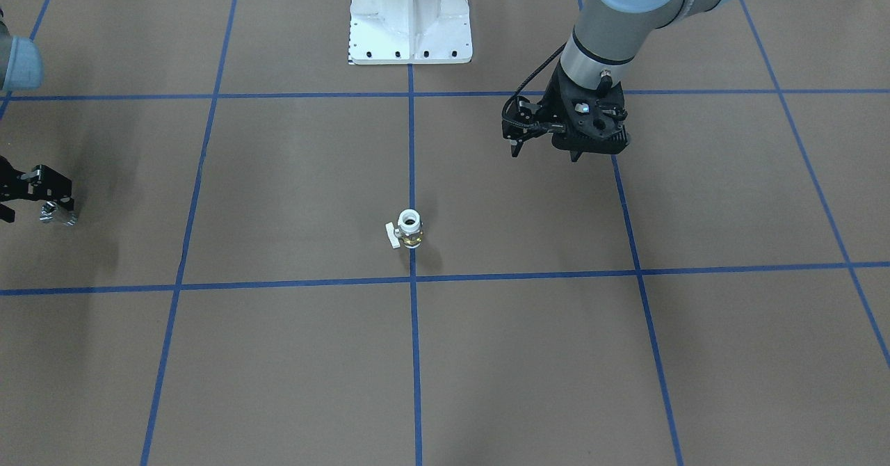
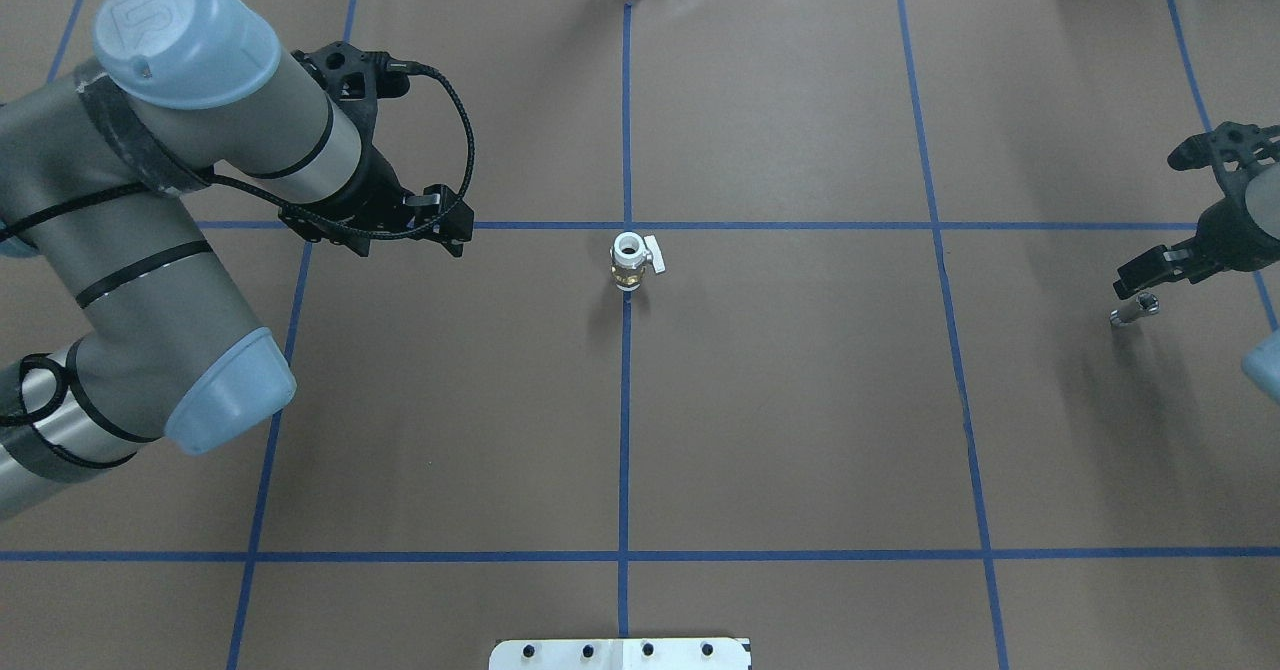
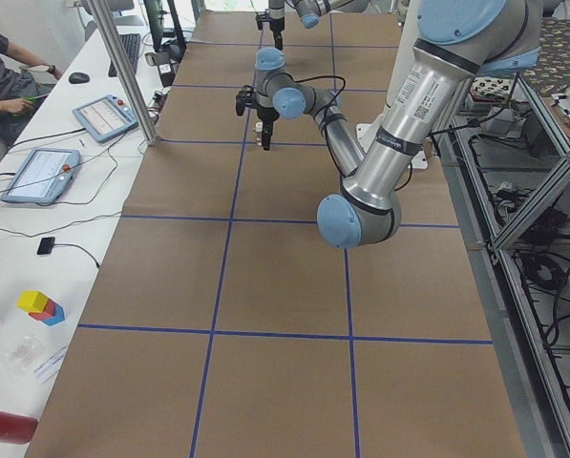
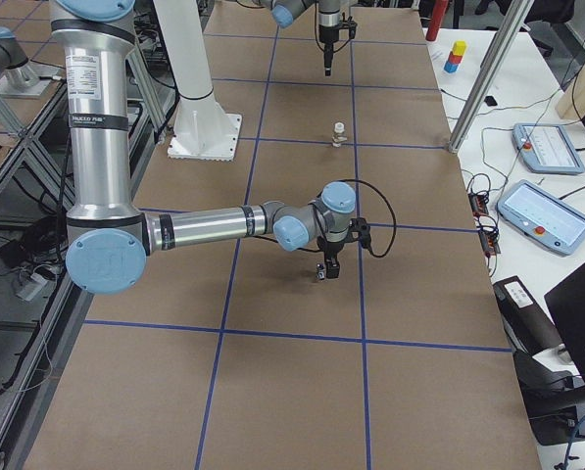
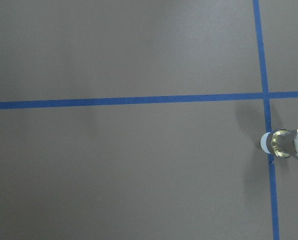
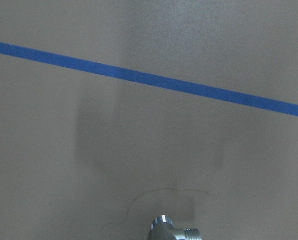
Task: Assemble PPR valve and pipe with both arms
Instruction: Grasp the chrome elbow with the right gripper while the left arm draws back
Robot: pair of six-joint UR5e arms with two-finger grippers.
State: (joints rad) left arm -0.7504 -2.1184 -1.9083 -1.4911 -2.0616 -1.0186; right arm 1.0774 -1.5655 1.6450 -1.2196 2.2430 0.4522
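Black and two-fingered, the left tool [image 1: 549, 151] hung above the brown worktop [image 2: 800, 400]. It was carried by the left arm [image 2: 150, 200], whose grey links and light blue joint caps filled the left side of the overhead view. In the front-facing view its two dark tips pointed down with a gap between them, so the jaws stood apart and held nothing. It was well apart from the PPR valve [image 2: 630, 260].

The PPR valve stood upright near the middle of the worktop, on the central blue tape line [image 2: 625, 450], just on the robot's side of a tape crossing. Its round white collar faced up with a dark bore showing. Below that came a brass-coloured band and then a white foot. A small white handle stuck out sideways toward the robot's right.

Far to the right, near the overhead view's edge, the pipe [image 2: 1135, 310] showed as a tiny shiny silver fitting. A threaded stub on it was visible in the right wrist view. The right tool [image 2: 1142, 280] was just above the pipe and close against it, partly cut off by the frame. Its jaws were apart, not closed on the pipe, and the pipe rested on the worktop.
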